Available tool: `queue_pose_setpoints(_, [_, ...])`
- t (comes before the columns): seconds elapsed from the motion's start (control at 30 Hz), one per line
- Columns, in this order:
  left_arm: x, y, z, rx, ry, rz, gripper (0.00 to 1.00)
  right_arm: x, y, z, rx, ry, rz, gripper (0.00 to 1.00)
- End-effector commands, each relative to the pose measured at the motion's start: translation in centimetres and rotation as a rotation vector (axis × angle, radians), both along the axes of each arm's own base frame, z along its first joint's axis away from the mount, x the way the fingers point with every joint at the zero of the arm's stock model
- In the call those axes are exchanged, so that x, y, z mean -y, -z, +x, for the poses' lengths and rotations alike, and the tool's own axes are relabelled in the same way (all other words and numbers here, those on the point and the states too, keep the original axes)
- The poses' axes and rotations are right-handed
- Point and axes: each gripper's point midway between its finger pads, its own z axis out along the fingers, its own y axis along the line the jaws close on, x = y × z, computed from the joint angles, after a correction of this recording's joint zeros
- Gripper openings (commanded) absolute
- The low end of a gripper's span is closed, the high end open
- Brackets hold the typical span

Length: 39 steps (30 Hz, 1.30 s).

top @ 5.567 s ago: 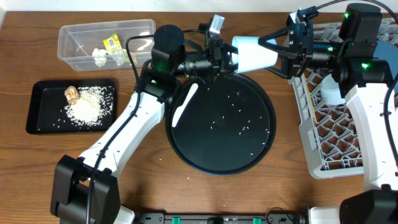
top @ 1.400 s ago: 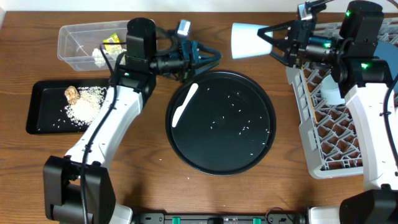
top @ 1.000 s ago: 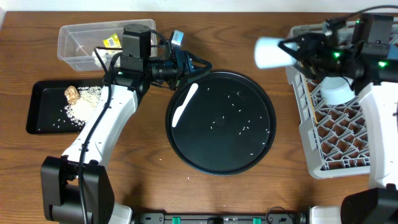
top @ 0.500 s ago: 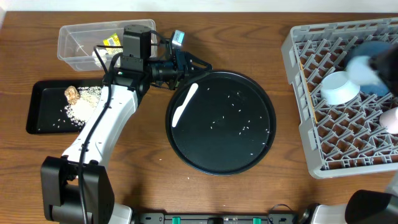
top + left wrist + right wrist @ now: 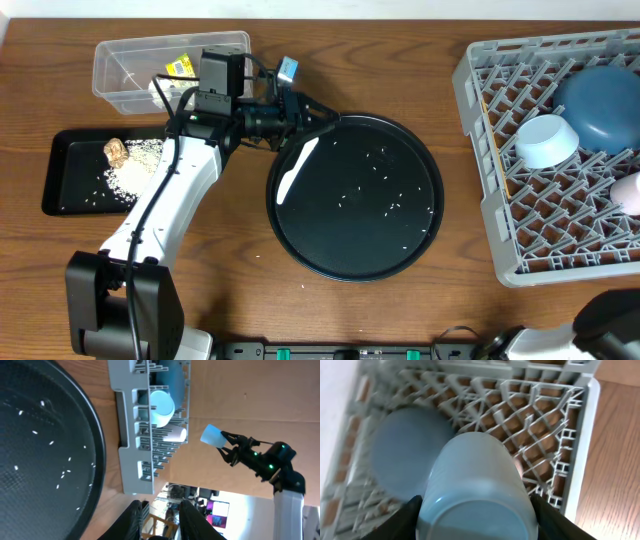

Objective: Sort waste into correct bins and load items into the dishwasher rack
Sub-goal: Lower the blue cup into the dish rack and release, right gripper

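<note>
Looks like a robotics lab staging a kitchen cleanup, not a real kitchen: a white robot arm (image 5: 170, 190) over a wood-grain table (image 5: 230, 300), a grey dishwasher rack (image 5: 478, 120) parked on it, and a cluttered back room (image 5: 200, 505) with glowing screens in the left wrist view.

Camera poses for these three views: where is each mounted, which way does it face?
Overhead: above the table, looking straight down on round tray, rack, tub, black tray; left arm shows.
Left wrist: on the left arm, facing sideways across the round tray toward rack and right gripper with blue cup; own fingers at bottom.
Right wrist: above the rack, facing down; own fingers flank the blue cup.
Shared: rack in all three; blue cup only in the wrist views.
</note>
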Motion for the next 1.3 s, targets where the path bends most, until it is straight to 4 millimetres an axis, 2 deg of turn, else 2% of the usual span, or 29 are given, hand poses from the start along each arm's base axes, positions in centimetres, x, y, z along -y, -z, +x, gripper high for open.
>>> queue_pose_setpoints(0.0, [-0.3,0.0,0.3,0.052,0.002,0.017,0.27,2.8,2.2,-0.2,-0.021,0.073,0.017,0.35])
queue_pose_setpoints(0.13, [-0.3,0.0,0.4,0.056,-0.003,0.023,0.28,5.0,4.1,-0.3,-0.036,0.097,0.018,0.36])
queue_pose_setpoints(0.17, [-0.3,0.1,0.5,0.065,-0.005,0.029,0.32,5.5,4.4,-0.3,-0.038,0.103,0.018,0.37])
queue_pose_setpoints(0.33, [-1.0,1.4,1.0,0.053,-0.056,0.098,0.33,7.3,5.5,-0.4,-0.03,0.131,0.009,0.38])
queue_pose_setpoints(0.5, [-1.3,2.0,1.1,0.042,-0.071,0.127,0.33,8.2,5.8,-0.2,-0.023,0.139,-0.007,0.4])
queue_pose_setpoints(0.77, [-1.4,2.2,1.1,0.037,-0.078,0.137,0.33,9.0,8.2,0.5,-0.049,0.135,0.01,0.45])
queue_pose_setpoints(0.8, [-1.4,2.2,1.1,0.037,-0.078,0.137,0.34,9.1,8.4,0.5,-0.05,0.134,0.011,0.47])
queue_pose_setpoints(0.83, [-1.4,2.2,1.1,0.037,-0.078,0.137,0.34,9.1,8.5,0.5,-0.051,0.135,0.011,0.55])
queue_pose_setpoints(0.87, [-1.4,2.2,1.1,0.037,-0.078,0.137,0.34,9.1,8.4,0.5,-0.051,0.134,0.01,0.67])
queue_pose_setpoints(0.9, [-1.4,2.2,1.1,0.037,-0.078,0.137,0.34,9.2,8.4,0.6,-0.05,0.128,0.006,0.86])
queue_pose_setpoints(0.93, [-1.4,2.2,1.1,0.037,-0.078,0.137,0.34,9.2,8.2,0.7,-0.048,0.128,0.004,0.96])
queue_pose_setpoints(0.97, [-1.4,2.2,1.1,0.037,-0.078,0.137,0.34,9.2,8.1,0.7,-0.046,0.129,0.003,0.99])
queue_pose_setpoints(1.1, [-1.4,2.2,1.1,0.037,-0.077,0.137,0.34,9.2,6.9,0.6,-0.042,0.13,0.0,0.99])
queue_pose_setpoints(1.27, [-1.4,2.4,0.9,0.023,-0.076,0.14,0.35,8.4,3.8,1.4,0.01,0.119,0.022,0.99])
